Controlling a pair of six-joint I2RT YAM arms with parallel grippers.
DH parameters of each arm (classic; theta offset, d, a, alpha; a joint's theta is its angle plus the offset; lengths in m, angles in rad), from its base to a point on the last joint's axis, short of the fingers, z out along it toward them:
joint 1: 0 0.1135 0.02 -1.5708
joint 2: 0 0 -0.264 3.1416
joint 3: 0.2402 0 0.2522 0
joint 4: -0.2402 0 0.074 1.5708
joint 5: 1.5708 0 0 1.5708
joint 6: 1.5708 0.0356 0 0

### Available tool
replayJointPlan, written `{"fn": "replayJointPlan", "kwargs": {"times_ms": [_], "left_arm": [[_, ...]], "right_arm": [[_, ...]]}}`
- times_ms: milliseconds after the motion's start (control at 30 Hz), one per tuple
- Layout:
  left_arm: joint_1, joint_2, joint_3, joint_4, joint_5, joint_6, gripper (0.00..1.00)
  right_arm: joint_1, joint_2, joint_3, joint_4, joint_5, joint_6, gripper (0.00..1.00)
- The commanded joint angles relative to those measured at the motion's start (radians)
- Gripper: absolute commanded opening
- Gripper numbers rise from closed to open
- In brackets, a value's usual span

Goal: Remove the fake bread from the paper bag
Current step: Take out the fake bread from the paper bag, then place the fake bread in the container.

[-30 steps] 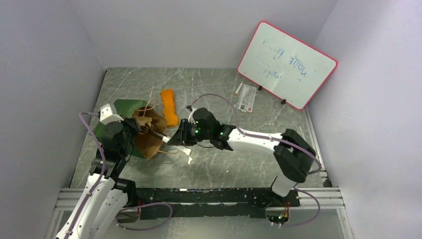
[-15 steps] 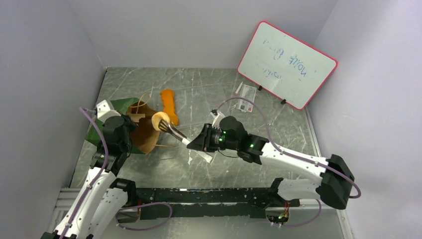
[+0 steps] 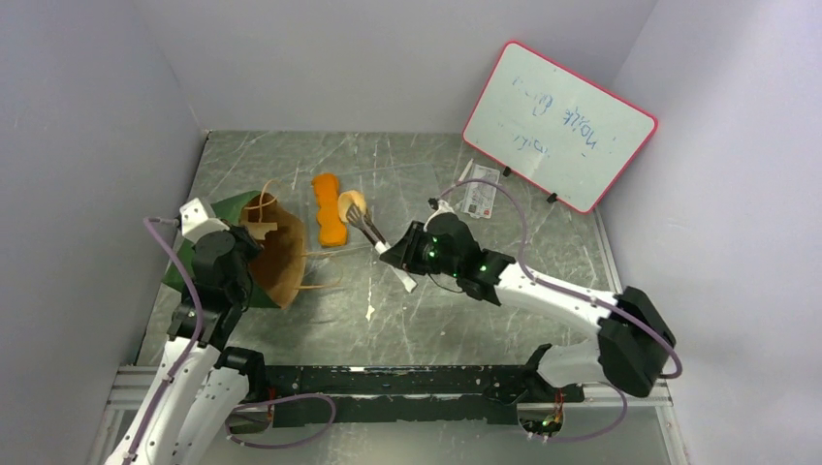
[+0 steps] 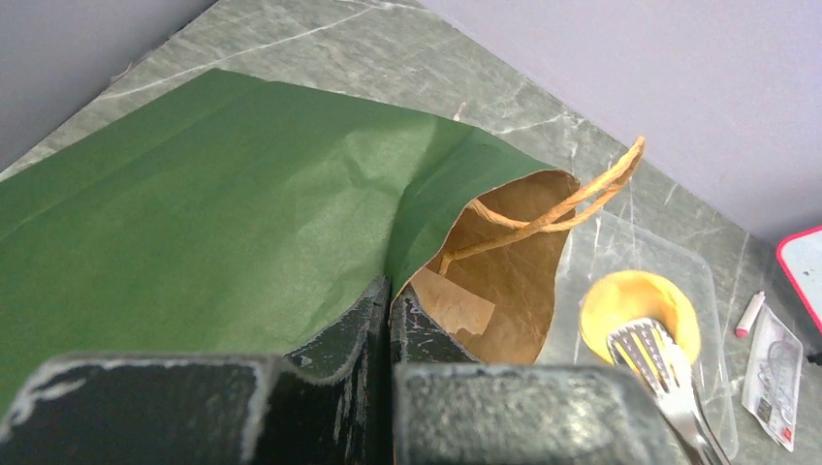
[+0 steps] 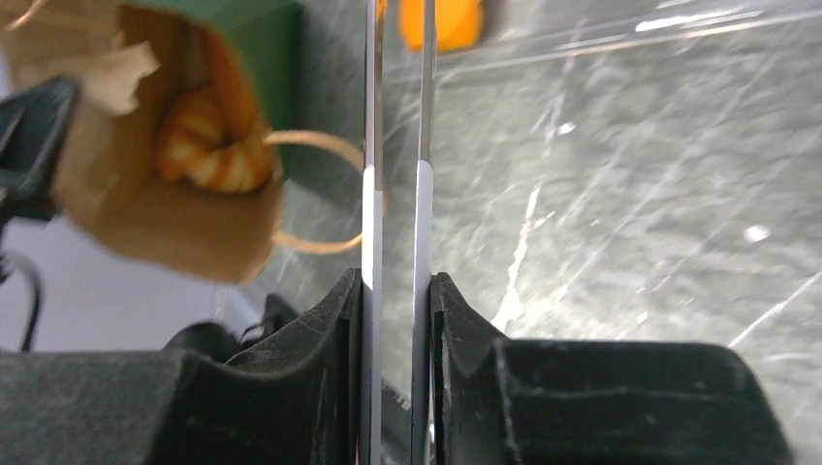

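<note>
The paper bag [image 3: 279, 260], green outside and brown inside, lies on its side with its mouth toward the centre. My left gripper [image 3: 254, 254] is shut on the bag's rim [image 4: 390, 300]. My right gripper [image 3: 395, 255] is shut on metal tongs [image 3: 366, 231], whose two arms [image 5: 372, 213] run between the jaws. The tongs pinch a round tan bun [image 3: 351, 204], seen just above a clear tray [image 4: 712, 291] in the left wrist view. An orange long loaf [image 3: 330, 209] lies beside the bun. A striped croissant [image 5: 208, 145] sits inside the bag mouth.
A red-framed whiteboard [image 3: 559, 126] leans against the back right wall. A small printed packet [image 3: 481, 192] and a white stick [image 3: 465, 172] lie in front of it. The bag's cord handles [image 3: 320, 285] trail onto the marbled table. Grey walls enclose three sides.
The right arm drew the tongs with the bun out of the bag mouth and carried it right and back, next to the orange loaf. The left gripper kept its hold on the bag.
</note>
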Motion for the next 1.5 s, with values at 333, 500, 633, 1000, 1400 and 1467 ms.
{"fn": "replayJointPlan", "kwargs": {"times_ms": [333, 500, 633, 1000, 1400, 1467], "left_arm": [[0.002, -0.059, 0.053, -0.058, 0.128, -0.007, 0.07], [0.001, -0.070, 0.043, -0.063, 0.144, -0.016, 0.07], [0.001, -0.064, 0.044, -0.057, 0.153, -0.012, 0.07], [0.002, -0.052, 0.033, -0.036, 0.176, -0.015, 0.07], [0.002, -0.048, 0.025, -0.026, 0.187, -0.016, 0.07], [0.001, -0.050, 0.024, -0.027, 0.188, -0.015, 0.07]], "right_arm": [[-0.179, 0.351, 0.140, 0.281, -0.065, -0.050, 0.00], [-0.202, 0.451, 0.176, 0.358, -0.133, -0.023, 0.12], [-0.218, 0.514, 0.193, 0.392, -0.144, -0.009, 0.25], [-0.256, 0.529, 0.169, 0.448, -0.203, 0.028, 0.41], [-0.266, 0.418, 0.066, 0.444, -0.177, 0.042, 0.43], [-0.268, 0.397, 0.045, 0.453, -0.177, 0.047, 0.43]]}}
